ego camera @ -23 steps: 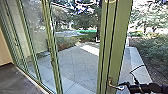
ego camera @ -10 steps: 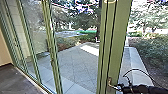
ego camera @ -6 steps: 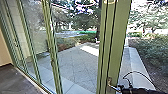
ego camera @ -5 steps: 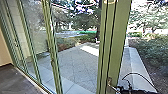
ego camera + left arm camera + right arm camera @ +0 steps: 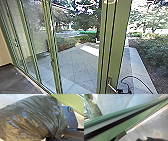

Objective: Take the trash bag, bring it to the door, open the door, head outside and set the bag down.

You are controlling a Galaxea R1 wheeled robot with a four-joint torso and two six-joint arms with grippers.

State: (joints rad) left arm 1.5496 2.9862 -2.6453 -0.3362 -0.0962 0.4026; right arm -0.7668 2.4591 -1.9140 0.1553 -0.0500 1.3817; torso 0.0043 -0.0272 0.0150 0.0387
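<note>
Dark, bulky trash bag [image 5: 31,117], its neck clamped in the left claw [image 5: 50,138]: probably light, soft, slippery and easily torn, so best held by those tight gathers. Lower right in the head view, the right claw [image 5: 123,91] is by the door handle [image 5: 112,86]; open or closed, I cannot tell.

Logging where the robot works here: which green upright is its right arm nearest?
The broad upright, furthest right in the head view. It is wider than the others, and the arm is beside its metal handle.
</note>
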